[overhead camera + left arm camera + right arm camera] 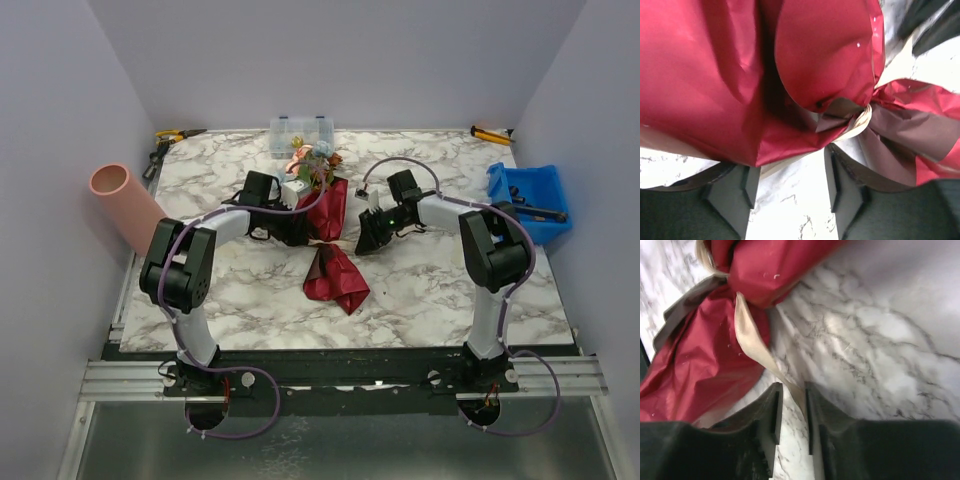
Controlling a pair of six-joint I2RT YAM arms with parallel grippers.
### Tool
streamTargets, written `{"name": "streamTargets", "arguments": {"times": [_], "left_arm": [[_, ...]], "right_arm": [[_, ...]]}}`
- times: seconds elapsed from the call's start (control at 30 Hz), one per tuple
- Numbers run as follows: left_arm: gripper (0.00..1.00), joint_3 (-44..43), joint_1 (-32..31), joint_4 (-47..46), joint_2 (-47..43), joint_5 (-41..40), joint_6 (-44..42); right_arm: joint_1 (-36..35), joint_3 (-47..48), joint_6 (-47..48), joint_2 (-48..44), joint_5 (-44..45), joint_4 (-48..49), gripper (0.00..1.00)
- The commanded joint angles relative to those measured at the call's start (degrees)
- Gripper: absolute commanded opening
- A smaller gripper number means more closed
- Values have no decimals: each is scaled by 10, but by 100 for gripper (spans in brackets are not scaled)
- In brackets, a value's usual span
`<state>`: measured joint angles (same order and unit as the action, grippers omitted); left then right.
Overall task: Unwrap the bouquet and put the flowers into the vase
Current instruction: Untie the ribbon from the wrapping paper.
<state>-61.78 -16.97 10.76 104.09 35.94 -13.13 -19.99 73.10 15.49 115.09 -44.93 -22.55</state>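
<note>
1. Centre of the top view: the dark maroon sheet-wrapped bouquet (335, 280) is lying flat on the white marble-pattern table (430, 290). Its flared wrap end is pointing at the arm bases.
2. Right of centre: the right gripper (794, 410) is sitting low beside the tie. Its jaws are standing narrowly apart with the tail of the flat beige ribbon (752, 340) running between them. A sliver of table is showing in the gap, so it isn't pinching yet. My read: it's lining up to pull the tail and undo the knot.
3. Left of centre: the left gripper (789, 170) is hanging open and empty, fingers straddling bare table just under the wrap by the knot. It's likely placed to pin the bundle against that pull.
4. Upper centre: the pink, light blue, orange and peach artificial flowers (315, 160) are sticking out of the wrap's far end, still bundled.
5. Left edge: the tall salmon-pink cylinder vase (125, 200) is waiting at the table's side, well apart from the bouquet. Unwrapping is coming first.
6. Far edge: a clear plastic compartment box (300, 135) is sitting just behind the flowers.
</note>
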Motion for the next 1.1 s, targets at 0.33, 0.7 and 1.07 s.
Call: {"name": "streamTargets", "arguments": {"times": [0.33, 0.7, 1.07], "left_arm": [[47, -98, -30, -23, 83, 34, 31], [52, -128, -32, -20, 85, 20, 28], [80, -42, -2, -20, -92, 54, 4]], "right_arm": [[-49, -153, -8, -109, -110, 50, 0], [-85, -142, 24, -128, -133, 24, 36], [-61, -93, 26, -269, 14, 21, 58]]}}
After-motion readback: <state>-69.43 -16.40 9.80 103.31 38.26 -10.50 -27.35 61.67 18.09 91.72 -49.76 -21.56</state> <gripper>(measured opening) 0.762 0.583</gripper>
